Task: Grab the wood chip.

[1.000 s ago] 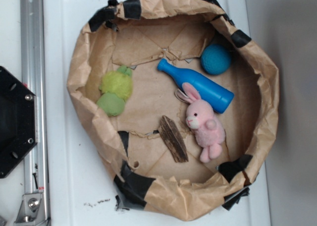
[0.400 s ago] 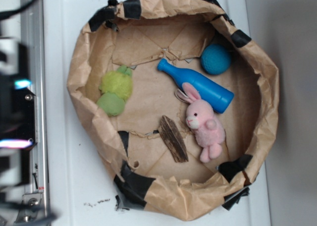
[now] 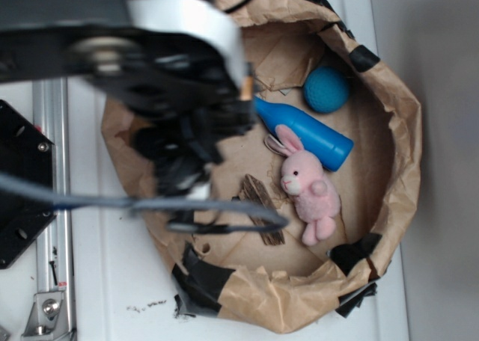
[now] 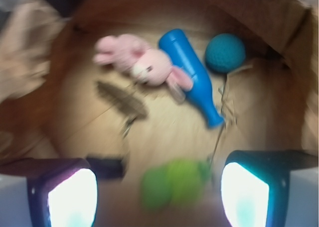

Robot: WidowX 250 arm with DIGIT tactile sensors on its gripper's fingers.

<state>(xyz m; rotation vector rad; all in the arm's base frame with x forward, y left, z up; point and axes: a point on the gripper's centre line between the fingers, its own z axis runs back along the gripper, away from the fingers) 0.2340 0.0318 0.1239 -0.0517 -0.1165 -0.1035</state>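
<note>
The wood chip is a flat dark brown strip lying on the floor of the brown paper basin, just left of the pink bunny. A cable crosses its lower end. In the wrist view the wood chip is blurred, ahead and to the left. My gripper hangs blurred over the basin's left side, up and left of the chip. The gripper is open with nothing between its lit fingers; the green plush toy lies beneath the gap.
A blue bottle lies diagonally above the bunny, and a teal ball rests at the basin's upper right wall. Crumpled paper walls with black tape ring the basin. A metal rail and a black base stand at the left.
The arm has swept in from the left edge to over the basin's left side, now covering the green toy in the exterior view. The objects have not moved.
</note>
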